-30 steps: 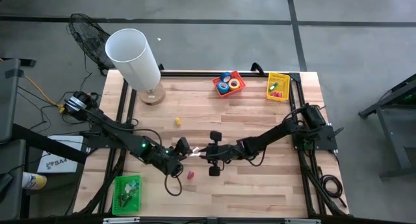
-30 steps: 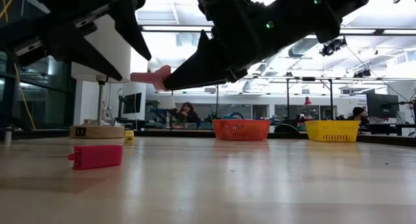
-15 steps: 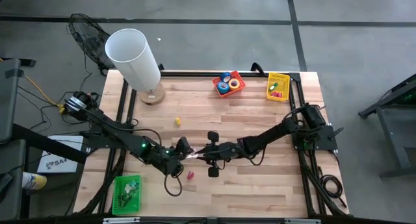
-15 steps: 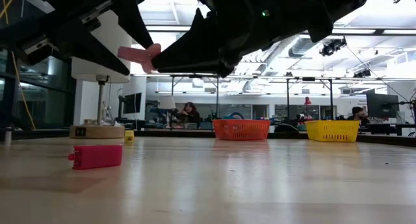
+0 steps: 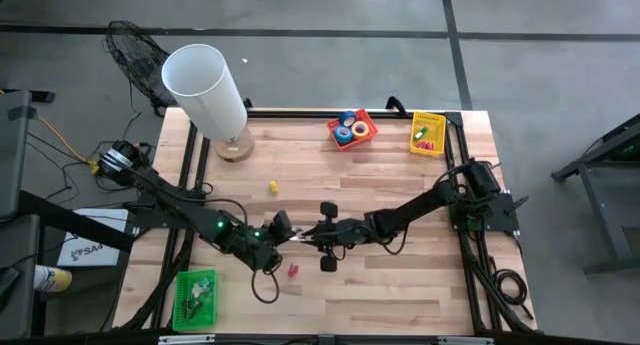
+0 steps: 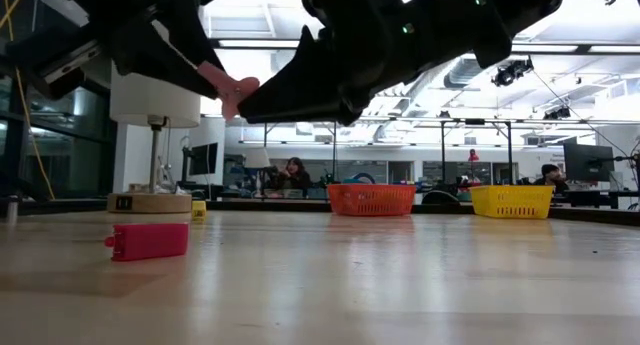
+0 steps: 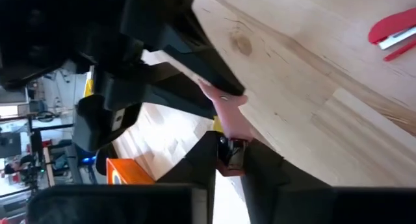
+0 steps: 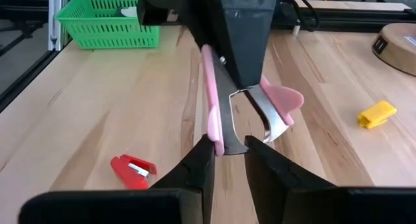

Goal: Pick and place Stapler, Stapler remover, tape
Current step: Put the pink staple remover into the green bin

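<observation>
Both arms met mid-counter, above the wood, with the pink staple remover point(image 8: 250, 110) held up in the air between them. Right claw point(image 8: 227, 148) was closed on the lower edge of one pink wing and its metal jaw. Left claw point(image 7: 221, 130) was clamped on the other end, per the right wrist view, where its dark fingers point(image 8: 244, 45) pinched the top of the remover. So both claws gripped the same part, which looked like a handover.

Handling, my read:
- Light, rigid plastic wings over thin steel jaws, sprung at the hinge. A squeeze across the wings would close it and shift the grip.
- Plastic looked smooth, likely slippery. Better to hold near the hinge or flat across one wing than on the curved steel tips.
- Tips are pointed and could snag a basket mesh on release.

Other task items:
- Small red stapler point(image 8: 133, 172) lay flat on the counter point(image 5: 400, 185), just beside the claws' position and free of both.
- Tape rolls point(image 5: 350, 130) sat in the orange basket point(image 5: 368, 116) at the far edge.
- Yellow basket point(image 5: 436, 119) beside it, green basket point(image 5: 190, 282) near the left arm's base.
</observation>
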`<action>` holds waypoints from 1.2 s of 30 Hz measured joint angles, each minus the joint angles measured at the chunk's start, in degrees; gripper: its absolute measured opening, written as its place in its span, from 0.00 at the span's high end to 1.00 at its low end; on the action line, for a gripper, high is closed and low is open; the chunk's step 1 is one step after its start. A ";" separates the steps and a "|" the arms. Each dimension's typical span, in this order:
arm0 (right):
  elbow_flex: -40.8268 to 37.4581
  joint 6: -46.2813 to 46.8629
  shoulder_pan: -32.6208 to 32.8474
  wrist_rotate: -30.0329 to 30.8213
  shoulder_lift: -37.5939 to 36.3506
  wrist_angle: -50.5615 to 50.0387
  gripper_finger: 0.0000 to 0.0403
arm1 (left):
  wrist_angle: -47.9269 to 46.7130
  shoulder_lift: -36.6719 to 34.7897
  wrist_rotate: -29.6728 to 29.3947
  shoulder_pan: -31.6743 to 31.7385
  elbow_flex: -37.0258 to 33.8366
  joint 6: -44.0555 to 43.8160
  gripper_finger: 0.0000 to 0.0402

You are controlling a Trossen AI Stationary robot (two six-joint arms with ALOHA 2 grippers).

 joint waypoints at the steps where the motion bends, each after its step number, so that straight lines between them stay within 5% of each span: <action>1: -0.04 -0.02 0.00 0.00 0.00 -0.09 0.83 | 0.07 -0.01 -0.14 0.00 0.03 -0.02 0.90; 16: -0.03 -0.21 0.04 1.48 0.00 -0.35 0.80 | -0.17 -0.03 -0.57 0.07 0.03 -0.42 0.91; 29: 0.14 1.08 0.02 5.24 -3.18 -8.18 0.42 | -1.39 0.12 0.63 0.06 -0.16 -0.91 0.90; 36: 0.12 5.00 0.02 9.27 -7.35 -20.92 0.34 | -6.94 0.01 0.48 0.00 -0.16 -6.67 0.90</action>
